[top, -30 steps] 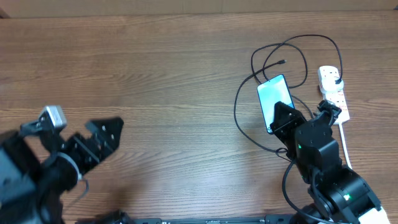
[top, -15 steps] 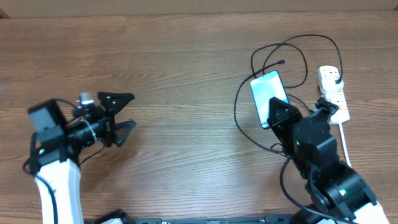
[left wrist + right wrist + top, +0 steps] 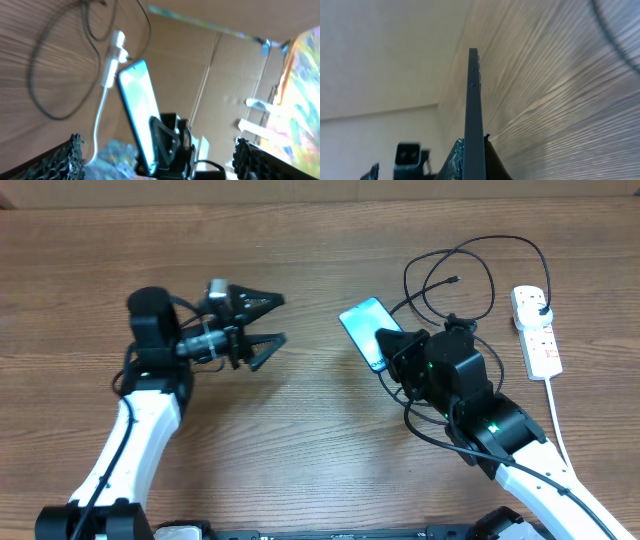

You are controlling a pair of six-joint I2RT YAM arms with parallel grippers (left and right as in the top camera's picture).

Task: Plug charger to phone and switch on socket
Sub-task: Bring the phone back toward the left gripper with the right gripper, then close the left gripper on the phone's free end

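Nearest our base, the right tool (image 3: 390,352) is clamped shut on the lower edge of the phone (image 3: 362,327). It holds the phone tilted up, with the lit blue screen towards the middle of the counter (image 3: 300,240). The right wrist view shows the phone (image 3: 474,115) edge-on between the fingers, so we judge the grip firm and the phone clear of the wood. Across from it, the left tool (image 3: 266,321) hovers with its jaws spread wide and nothing in them, pointed at the phone but well apart from it. In its own view the screen (image 3: 136,107) faces it at a slant. Farther back, the charger cable (image 3: 490,275) lies in loose loops behind and around the right arm. Its connector tip (image 3: 456,280) lies free on the counter, near the phone but not joined to it. Farthest right sits the power strip (image 3: 538,340), with the black plug (image 3: 541,307) apparently seated in its far end. We cannot tell how its switches stand. So we judge that we are at the presenting step: the phone is in hand, the cable is not yet plugged in, and the switch is not yet reached. Next, we think, the empty left tool must either take the phone or fetch that small tip. It then has to line the tip up with the phone's port, which we cannot make out here. The tip is thin and the cable springy, so a careful pinch close behind the tip seems called for.
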